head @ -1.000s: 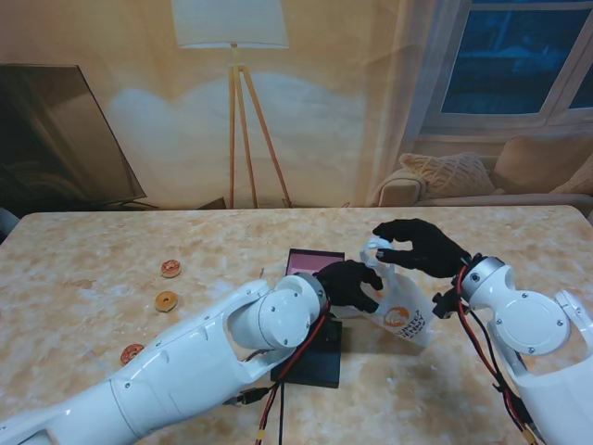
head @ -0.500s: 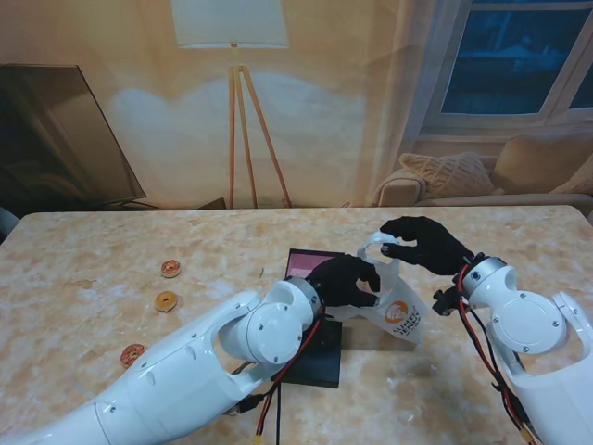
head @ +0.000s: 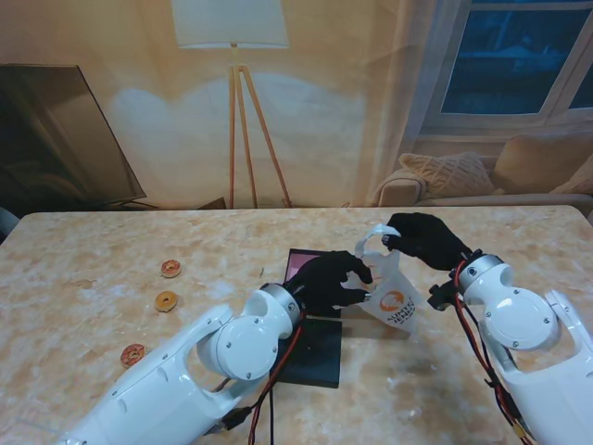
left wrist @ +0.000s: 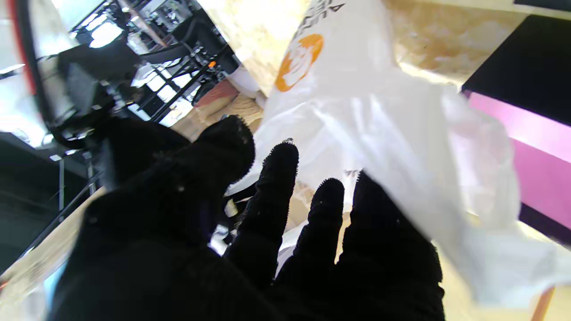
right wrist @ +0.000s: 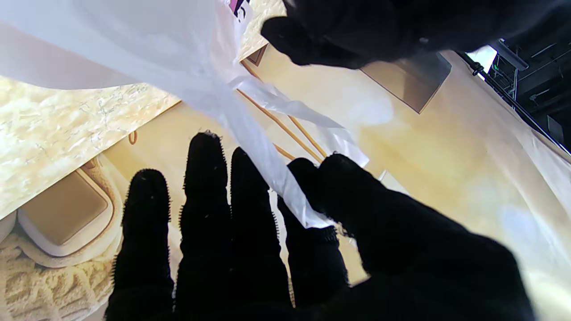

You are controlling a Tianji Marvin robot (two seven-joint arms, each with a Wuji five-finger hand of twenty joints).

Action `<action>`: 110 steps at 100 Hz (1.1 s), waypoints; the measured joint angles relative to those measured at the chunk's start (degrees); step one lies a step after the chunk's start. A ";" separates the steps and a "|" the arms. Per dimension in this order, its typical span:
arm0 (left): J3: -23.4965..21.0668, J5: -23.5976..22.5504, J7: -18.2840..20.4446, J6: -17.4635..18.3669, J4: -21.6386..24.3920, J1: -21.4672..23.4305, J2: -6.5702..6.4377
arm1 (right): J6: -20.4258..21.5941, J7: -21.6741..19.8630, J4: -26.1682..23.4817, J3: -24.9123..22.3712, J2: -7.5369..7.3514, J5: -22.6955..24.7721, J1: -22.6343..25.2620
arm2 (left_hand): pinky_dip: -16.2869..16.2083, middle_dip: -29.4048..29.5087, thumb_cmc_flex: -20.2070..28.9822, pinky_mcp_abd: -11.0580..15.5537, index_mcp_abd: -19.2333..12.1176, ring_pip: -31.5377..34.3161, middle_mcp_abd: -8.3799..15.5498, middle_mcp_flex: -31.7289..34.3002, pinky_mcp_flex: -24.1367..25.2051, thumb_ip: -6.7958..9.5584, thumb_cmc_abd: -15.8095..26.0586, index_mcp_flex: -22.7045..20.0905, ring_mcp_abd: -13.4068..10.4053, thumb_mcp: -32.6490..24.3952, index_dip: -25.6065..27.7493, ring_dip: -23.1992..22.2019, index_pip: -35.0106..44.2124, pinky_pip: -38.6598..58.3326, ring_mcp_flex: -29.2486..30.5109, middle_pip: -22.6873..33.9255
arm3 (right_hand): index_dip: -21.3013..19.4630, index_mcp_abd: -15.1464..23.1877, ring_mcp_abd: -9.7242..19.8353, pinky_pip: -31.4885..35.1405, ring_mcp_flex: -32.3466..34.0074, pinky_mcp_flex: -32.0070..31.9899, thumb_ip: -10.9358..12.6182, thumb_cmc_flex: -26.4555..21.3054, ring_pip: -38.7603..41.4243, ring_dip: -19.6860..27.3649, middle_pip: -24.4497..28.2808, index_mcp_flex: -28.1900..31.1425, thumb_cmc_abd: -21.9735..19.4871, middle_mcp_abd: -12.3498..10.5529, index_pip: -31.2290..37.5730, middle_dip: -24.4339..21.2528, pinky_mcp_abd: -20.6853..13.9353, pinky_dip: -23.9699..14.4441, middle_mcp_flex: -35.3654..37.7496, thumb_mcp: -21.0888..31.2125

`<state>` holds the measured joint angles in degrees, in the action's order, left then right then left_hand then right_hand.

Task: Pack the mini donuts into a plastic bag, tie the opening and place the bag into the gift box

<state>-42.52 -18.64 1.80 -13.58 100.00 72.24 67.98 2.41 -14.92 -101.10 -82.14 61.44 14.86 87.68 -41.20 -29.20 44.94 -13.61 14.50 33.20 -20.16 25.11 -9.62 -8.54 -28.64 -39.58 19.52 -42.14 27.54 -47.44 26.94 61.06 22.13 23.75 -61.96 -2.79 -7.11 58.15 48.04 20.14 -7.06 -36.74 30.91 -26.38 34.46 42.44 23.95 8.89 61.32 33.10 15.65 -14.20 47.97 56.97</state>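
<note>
Both hands are at the white plastic bag (head: 393, 295) near the middle of the table (head: 83, 243), just right of the open gift box (head: 311, 260). The right hand (head: 422, 240) pinches the bag's twisted handle strip between thumb and fingers, and the left hand (head: 331, 279) is open beside the bag's left side. Three mini donuts (head: 167, 301) sit loose on the table, well off to the left.

Thin glossy plastic bag (head: 394, 298), marbled table (head: 83, 324)
</note>
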 measured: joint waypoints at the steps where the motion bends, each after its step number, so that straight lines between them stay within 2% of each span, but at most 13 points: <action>1: -0.24 0.09 0.01 0.38 0.22 0.23 -0.08 | -0.06 -0.08 0.00 0.06 -0.01 0.00 -0.04 | 0.02 0.03 0.01 0.00 0.00 -0.01 0.00 0.00 0.00 0.00 0.00 0.00 0.00 -0.02 0.00 0.07 0.00 -0.03 0.00 0.00 | -0.35 0.05 0.07 0.72 0.34 0.36 0.06 0.21 0.58 -0.14 0.30 -0.01 -0.07 -0.02 0.18 0.12 0.29 -0.15 0.01 0.21; 12: -3.05 2.03 0.34 3.49 2.48 2.76 -0.69 | -0.43 0.06 0.25 0.87 -0.02 0.56 -0.55 | 0.89 0.51 -0.20 0.00 -0.16 -1.09 0.41 0.00 -0.03 0.00 0.00 1.29 0.00 -0.02 -0.02 0.92 0.00 -0.97 0.00 0.00 | -1.72 0.06 0.70 5.12 1.68 2.15 1.31 0.96 4.53 -2.36 2.74 -0.13 -0.58 -0.38 0.94 2.40 0.52 -2.76 0.54 0.49; 22: -5.70 3.07 1.89 3.93 4.87 4.99 -1.26 | -0.75 0.45 0.57 1.28 0.02 0.91 -0.84 | 1.24 0.53 -0.63 0.00 -0.16 -1.50 0.43 0.00 -0.12 0.00 0.03 0.67 0.00 -0.09 -0.08 1.49 -0.01 -1.42 0.00 0.00 | -1.76 0.06 1.25 5.92 1.68 2.16 1.33 0.98 7.44 -3.40 4.41 -0.13 -0.61 -0.89 0.96 4.47 0.52 -3.52 0.54 0.49; 33: -8.99 2.83 5.09 5.66 6.56 6.74 -2.14 | -1.68 0.36 0.97 1.49 0.08 0.44 -1.17 | 1.59 0.54 -0.63 0.00 -0.42 -1.51 0.43 0.01 -0.42 0.00 0.02 0.67 0.00 -0.09 -0.09 1.52 -0.08 -1.45 0.08 0.01 | -1.91 0.06 2.06 6.01 1.66 2.16 1.34 1.06 10.39 -5.32 6.56 -0.17 -1.20 -1.55 0.96 6.70 0.52 -4.04 0.54 0.49; 47: -14.24 1.77 9.12 12.80 6.11 7.57 -3.43 | -2.58 0.08 1.75 1.59 0.18 -0.94 -1.76 | 1.60 1.02 -1.36 0.00 -1.61 -1.51 1.44 0.37 -0.99 0.00 -0.09 2.16 -0.08 -0.08 -1.98 1.73 -3.85 -1.74 0.23 0.01 | -1.91 0.06 2.18 6.05 0.88 1.68 1.34 1.06 12.84 -6.83 8.40 -0.17 -1.24 -1.58 0.96 8.24 0.51 -4.62 0.51 0.49; 60: -19.77 1.68 15.95 14.35 4.61 7.58 -4.66 | -2.80 -0.18 2.08 1.58 0.20 -1.09 -2.07 | 1.60 1.09 -1.36 0.00 -1.44 -1.71 2.51 3.64 -3.35 0.00 0.02 2.09 -0.59 -0.43 -4.16 2.12 -7.02 -1.67 3.58 0.65 | -1.91 0.06 2.19 6.05 0.84 1.50 1.34 1.06 14.33 -7.63 9.42 -0.18 -1.39 -1.59 0.96 8.85 0.48 -4.79 0.50 0.46; 74: -23.86 -8.62 17.56 19.36 -0.33 7.20 -6.18 | -2.42 -0.47 2.21 1.31 0.20 -1.05 -2.05 | 1.61 1.10 -1.31 0.00 -1.44 -1.82 3.23 5.02 -4.63 0.00 -0.12 1.97 -0.68 -1.13 -5.42 2.13 -9.27 -1.36 5.02 0.63 | -1.95 0.06 2.72 6.16 0.84 1.50 1.34 1.10 16.57 -9.04 10.74 -0.19 -1.45 -1.60 0.96 10.28 0.48 -5.39 0.50 0.43; 83: -26.48 -12.86 17.10 21.62 -4.32 7.15 -6.69 | -2.08 -0.83 2.21 1.20 0.16 -1.15 -2.03 | 1.61 1.20 -1.31 0.00 -0.89 -1.82 3.18 5.02 -4.66 0.00 -0.12 1.96 -0.69 -1.17 -5.85 2.13 -10.94 -1.36 5.06 0.24 | -1.98 0.06 2.76 6.48 0.84 1.50 1.34 1.11 17.69 -9.52 11.28 -0.19 -1.45 -1.60 0.96 10.33 0.48 -5.42 0.50 0.43; 86: -27.13 -14.90 16.10 24.36 -6.10 7.01 -6.81 | -2.01 -1.11 2.21 1.20 0.13 -1.20 -2.04 | 1.61 1.25 -1.31 0.00 -0.85 -1.82 3.18 5.02 -4.69 0.00 -0.18 1.96 -0.69 -1.61 -6.28 2.13 -11.50 -1.36 5.10 -0.08 | -1.99 0.06 2.76 6.49 0.84 1.50 1.34 1.11 17.78 -9.73 11.28 -0.19 -1.45 -1.60 0.96 10.33 0.48 -5.42 0.50 0.43; 93: -28.68 -21.13 13.08 33.83 -11.22 6.18 -7.04 | -1.94 -1.81 2.21 1.23 0.05 -1.27 -2.12 | 1.61 1.82 -1.31 0.05 -1.35 -2.94 3.75 5.02 -4.72 0.00 -0.93 1.96 -0.92 -2.15 -6.37 2.16 -12.14 -1.68 5.19 -0.69 | -1.99 0.07 2.76 6.50 0.84 1.50 1.34 1.12 17.84 -9.75 11.28 -0.19 -1.45 -1.61 0.96 10.33 0.47 -5.43 0.50 0.43; 96: -29.52 -22.45 12.98 36.16 -12.96 5.84 -7.18 | -1.94 -1.98 2.22 1.32 0.01 -1.28 -2.20 | 1.61 1.90 -1.31 0.09 -1.39 -3.12 4.04 5.02 -4.80 0.00 -1.70 1.96 -1.26 -2.68 -6.37 2.22 -12.14 -1.98 5.86 -0.79 | -1.99 0.07 2.76 6.50 0.84 1.50 1.34 1.12 17.84 -9.76 11.29 -0.19 -1.46 -1.63 0.96 10.33 0.47 -5.43 0.50 0.43; 106: -31.47 -22.73 13.91 34.36 -15.19 5.39 -8.04 | -2.08 -2.16 2.53 1.70 -0.05 -1.56 -2.61 | 1.61 2.48 -1.34 0.09 -1.19 -4.31 3.74 5.02 -4.81 0.00 -2.49 2.02 -1.32 -3.99 -6.38 2.91 -12.85 -2.65 5.89 -1.51 | -2.00 0.07 2.77 6.50 0.83 1.48 1.34 1.14 17.85 -9.77 11.29 -0.19 -1.46 -1.94 0.97 10.33 0.47 -5.44 0.50 0.43; 110: -31.85 -24.49 13.65 33.89 -15.94 5.06 -8.37 | -2.18 -2.20 2.67 1.77 -0.04 -1.67 -2.74 | 1.61 2.68 -1.44 0.15 -1.43 -5.06 3.76 5.02 -4.81 0.00 -2.28 2.03 -1.46 -4.31 -6.39 3.49 -13.00 -3.24 5.89 -1.69 | -2.00 0.07 2.77 6.50 0.83 1.44 1.34 1.14 17.85 -9.77 11.29 -0.19 -1.47 -1.95 0.97 10.33 0.46 -5.44 0.50 0.43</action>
<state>-74.38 -43.13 15.46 20.31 84.06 77.30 59.61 0.23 -17.11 -98.43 -80.37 61.40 13.20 84.94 -39.59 -26.53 43.50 -13.45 13.07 28.15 -16.40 30.12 -14.43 -8.54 -30.92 -37.55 18.07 -46.45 21.15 -43.95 13.93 57.82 28.02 22.05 -63.95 -2.72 -4.33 64.65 48.87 21.58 -5.73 -35.61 48.76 -36.15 45.75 42.25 22.49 6.94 62.28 43.43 16.11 -19.64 48.47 57.40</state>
